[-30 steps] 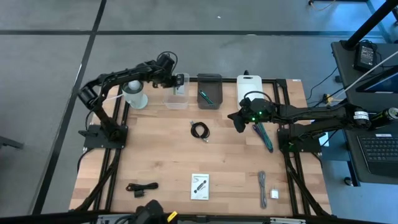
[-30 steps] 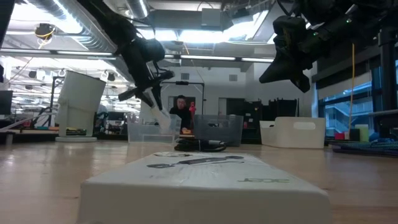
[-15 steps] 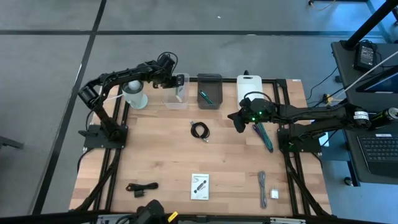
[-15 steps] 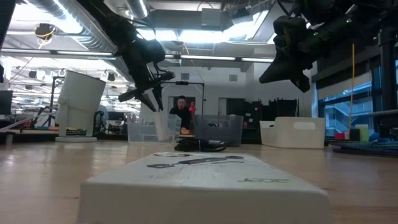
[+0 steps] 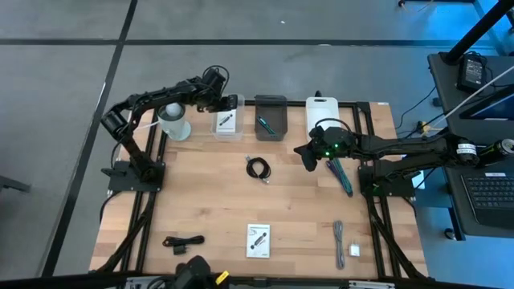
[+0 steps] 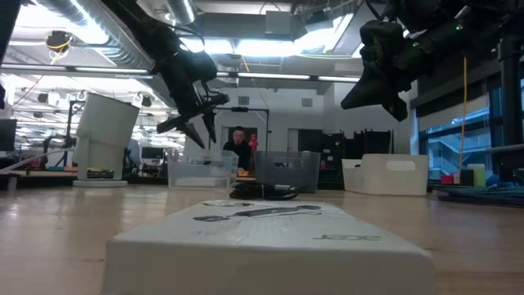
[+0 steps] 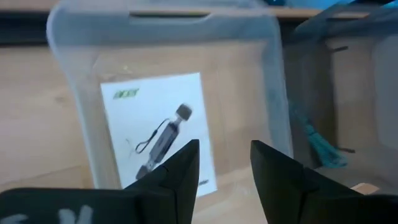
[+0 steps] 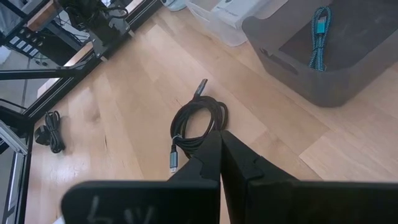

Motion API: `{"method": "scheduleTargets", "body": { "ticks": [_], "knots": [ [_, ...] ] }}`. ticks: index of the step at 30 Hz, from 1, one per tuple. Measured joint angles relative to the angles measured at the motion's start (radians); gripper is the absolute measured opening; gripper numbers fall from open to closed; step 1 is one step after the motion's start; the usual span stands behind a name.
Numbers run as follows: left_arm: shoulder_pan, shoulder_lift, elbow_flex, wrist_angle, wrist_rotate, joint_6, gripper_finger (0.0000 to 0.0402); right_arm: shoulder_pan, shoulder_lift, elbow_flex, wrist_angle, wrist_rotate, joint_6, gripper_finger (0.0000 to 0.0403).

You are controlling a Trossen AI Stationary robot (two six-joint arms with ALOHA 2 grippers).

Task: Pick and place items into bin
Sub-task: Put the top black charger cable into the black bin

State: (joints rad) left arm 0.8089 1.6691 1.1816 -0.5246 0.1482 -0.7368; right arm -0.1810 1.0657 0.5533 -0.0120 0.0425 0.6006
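Card (image 7: pixel 158 139) in clear bin (image 7: pixel 273 93), partly hidden behind left fingers (image 7: pixel 180 171).

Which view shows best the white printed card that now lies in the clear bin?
The left wrist view: the white printed card lies flat in the clear bin, its print plain, below the open left gripper. The high view shows it only as a small white patch. In the low view the bin's wall blurs it; the right wrist view barely catches it.
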Motion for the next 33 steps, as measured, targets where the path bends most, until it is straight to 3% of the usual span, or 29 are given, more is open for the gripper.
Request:
{"method": "scheduleTargets", "body": {
  "ticks": [7, 10, 13, 19, 26, 30, 33],
  "knots": [
    [-0.005, -0.022, 0.109, -0.001, 0.008, 0.094, 0.0137, 0.000, 0.000, 0.000, 0.000, 0.000, 0.000, 0.0004],
    [-0.030, -0.059, 0.157, -0.009, -0.065, 0.156, 0.0127, 0.000, 0.000, 0.000, 0.000, 0.000, 0.000, 0.0004],
    [-0.095, -0.102, 0.191, -0.032, -0.203, 0.263, 0.0101, 0.000, 0.000, 0.000, 0.000, 0.000, -0.006, 0.0004],
    [-0.279, -0.166, 0.197, -0.032, -0.375, 0.476, 0.0013, 0.000, 0.000, 0.000, 0.014, 0.001, -0.040, 0.0004],
    [-0.470, -0.171, 0.189, -0.089, -0.364, 0.787, 0.0002, 0.000, 0.000, 0.000, 0.083, 0.063, -0.067, 0.0004],
    [-0.522, -0.183, 0.112, -0.098, -0.356, 0.792, 0.0001, 0.000, 0.000, 0.000, 0.141, 0.083, -0.101, 0.0004],
    [-0.525, -0.235, -0.014, -0.007, -0.311, 0.754, 0.0001, 0.000, 0.000, 0.000, 0.200, 0.082, -0.082, 0.0004]
  ]
}}
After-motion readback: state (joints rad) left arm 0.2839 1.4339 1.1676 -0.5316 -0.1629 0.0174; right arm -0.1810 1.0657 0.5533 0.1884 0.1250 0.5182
